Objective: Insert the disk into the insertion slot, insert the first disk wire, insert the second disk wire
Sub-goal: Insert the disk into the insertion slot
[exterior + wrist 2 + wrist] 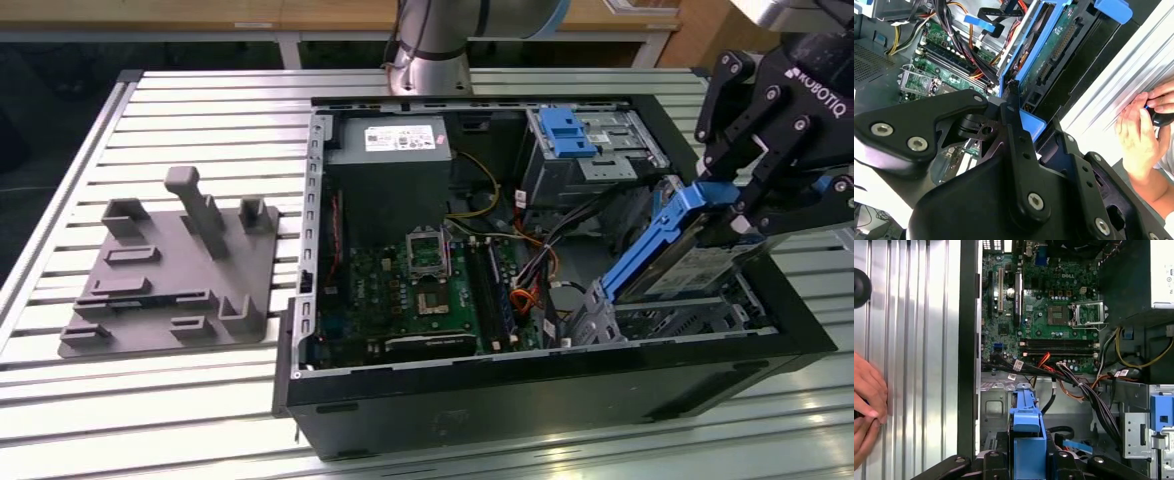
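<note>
Disk (pixel 674 255) tilts steeply in exterior view, gripper (pixel 750 215) clamped on its blue handle end, low end at insertion slot (pixel 674 322), not seated. Second wrist view: its connector (pixel 1055 47) bare, nothing plugged. First wrist view: disk btwn fingers (pixel 1061 464); all 3 steps look unfinished.

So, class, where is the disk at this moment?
At the exterior view's right, the disk is held tilted by the gripper inside the open computer case, its lower end down by the insertion slot.
</note>
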`<state>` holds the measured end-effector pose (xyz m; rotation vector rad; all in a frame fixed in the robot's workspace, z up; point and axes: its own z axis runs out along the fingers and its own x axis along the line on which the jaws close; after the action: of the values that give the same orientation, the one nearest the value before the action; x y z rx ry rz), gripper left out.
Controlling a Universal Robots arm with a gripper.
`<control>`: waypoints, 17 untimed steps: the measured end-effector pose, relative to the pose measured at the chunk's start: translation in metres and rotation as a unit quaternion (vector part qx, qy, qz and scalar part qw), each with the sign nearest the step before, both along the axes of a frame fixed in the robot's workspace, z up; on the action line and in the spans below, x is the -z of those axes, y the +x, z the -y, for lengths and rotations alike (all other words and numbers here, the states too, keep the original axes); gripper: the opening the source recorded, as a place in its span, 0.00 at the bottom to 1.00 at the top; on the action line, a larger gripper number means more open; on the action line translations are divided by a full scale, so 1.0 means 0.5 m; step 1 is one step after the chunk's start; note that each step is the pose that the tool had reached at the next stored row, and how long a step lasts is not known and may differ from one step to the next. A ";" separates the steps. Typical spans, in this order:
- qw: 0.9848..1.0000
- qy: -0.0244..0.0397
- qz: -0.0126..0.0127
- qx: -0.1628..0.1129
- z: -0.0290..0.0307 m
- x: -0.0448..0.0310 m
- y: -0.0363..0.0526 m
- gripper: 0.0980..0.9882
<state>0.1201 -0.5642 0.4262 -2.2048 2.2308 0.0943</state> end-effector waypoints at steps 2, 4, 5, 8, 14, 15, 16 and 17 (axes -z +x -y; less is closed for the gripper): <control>1.000 0.000 0.000 0.000 0.000 0.005 0.000 0.30; 1.000 0.000 0.000 0.000 0.000 0.010 0.000 0.30; 1.000 0.000 0.000 0.000 0.000 0.013 0.000 0.30; 1.000 0.000 0.000 0.000 0.000 0.021 0.000 0.30; 1.000 0.000 0.000 0.000 0.000 0.034 0.000 0.31; 1.000 0.000 0.000 0.000 0.000 0.034 0.000 0.37; 1.000 0.000 0.000 0.000 0.000 0.035 0.000 0.44; 1.000 0.000 0.000 0.000 0.000 0.035 0.000 0.44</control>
<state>0.1201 -0.5642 0.4089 -2.2050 2.2309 0.0940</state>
